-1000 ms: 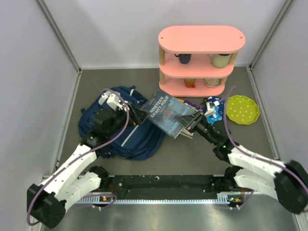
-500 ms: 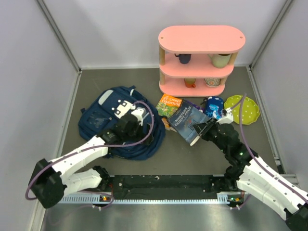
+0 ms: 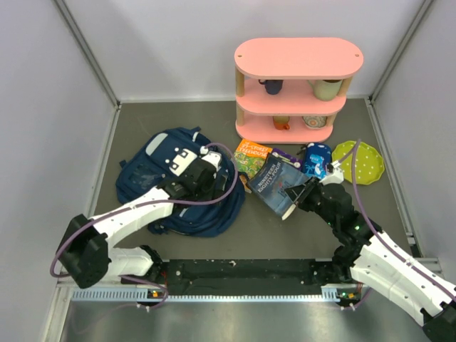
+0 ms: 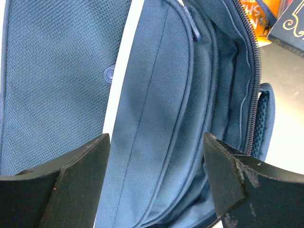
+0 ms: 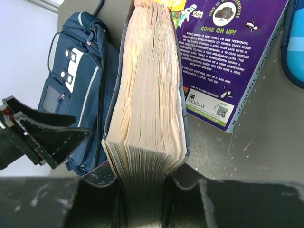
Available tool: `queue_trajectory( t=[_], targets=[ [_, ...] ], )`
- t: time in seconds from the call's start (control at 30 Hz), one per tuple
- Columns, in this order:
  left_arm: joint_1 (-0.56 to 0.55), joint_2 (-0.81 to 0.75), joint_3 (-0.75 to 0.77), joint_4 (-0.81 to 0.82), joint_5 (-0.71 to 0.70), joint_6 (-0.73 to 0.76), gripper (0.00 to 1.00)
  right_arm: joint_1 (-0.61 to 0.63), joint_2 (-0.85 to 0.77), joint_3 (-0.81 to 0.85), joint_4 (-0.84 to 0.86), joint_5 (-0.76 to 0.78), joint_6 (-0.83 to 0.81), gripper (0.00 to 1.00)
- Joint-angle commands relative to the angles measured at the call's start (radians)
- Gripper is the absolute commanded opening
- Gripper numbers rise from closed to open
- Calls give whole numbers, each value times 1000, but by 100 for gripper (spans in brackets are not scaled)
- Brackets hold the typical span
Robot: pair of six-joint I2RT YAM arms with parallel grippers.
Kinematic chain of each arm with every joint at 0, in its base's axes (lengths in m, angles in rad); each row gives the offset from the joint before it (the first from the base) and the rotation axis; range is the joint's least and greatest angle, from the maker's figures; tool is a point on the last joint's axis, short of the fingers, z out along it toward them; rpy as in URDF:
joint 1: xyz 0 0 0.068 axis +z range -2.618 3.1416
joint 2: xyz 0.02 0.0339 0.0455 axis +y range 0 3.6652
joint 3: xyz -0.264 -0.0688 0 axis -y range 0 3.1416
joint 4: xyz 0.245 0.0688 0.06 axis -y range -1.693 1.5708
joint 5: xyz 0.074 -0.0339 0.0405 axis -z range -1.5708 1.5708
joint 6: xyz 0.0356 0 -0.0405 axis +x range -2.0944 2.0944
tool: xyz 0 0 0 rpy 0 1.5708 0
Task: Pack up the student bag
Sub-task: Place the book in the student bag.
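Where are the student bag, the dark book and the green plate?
student bag (image 3: 144,177): top view, front pocket.
dark book (image 3: 271,182): top view, front cover.
green plate (image 3: 370,163): top view, bare middle.

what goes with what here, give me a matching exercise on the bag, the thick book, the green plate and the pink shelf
1. student bag
2. thick book
3. green plate
4. pink shelf

a. clamped in the right tool
b. standing upright at the back
c. lying under the open left tool
d. lying flat, far right

Pairs: 1-c, 2-a, 3-d, 4-b
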Motion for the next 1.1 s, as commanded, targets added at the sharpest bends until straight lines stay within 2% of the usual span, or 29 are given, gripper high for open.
queue_trajectory(
  t=[0.0,0.17,0.4,0.43,0.53,0.63,0.67,0.77,1.07],
  targets=[
    [-23,58,43,-4,-51,74,82,-3,-14,62,112,-8,20,0],
    [-54,107,32,-7,-115,80,81,-5,-9,48,98,-18,47,0],
    [-74,167,57,-35,-221,79,67,-5,-13,38,89,-18,62,0],
    [-74,175,66,-38,-235,77,59,-6,-13,38,87,-20,62,0],
    [-77,190,73,-47,-244,79,46,-6,-18,38,83,-20,60,0],
    [-78,192,73,-47,-244,73,23,-8,-27,35,74,-15,63,0],
    [-78,190,73,-47,-244,73,13,-8,-29,32,72,-12,65,0],
    [-80,183,73,-50,-246,68,0,-9,-36,31,64,-12,68,0],
    [-78,103,156,-110,-270,80,0,-13,-67,48,55,-20,50,0]
  ],
)
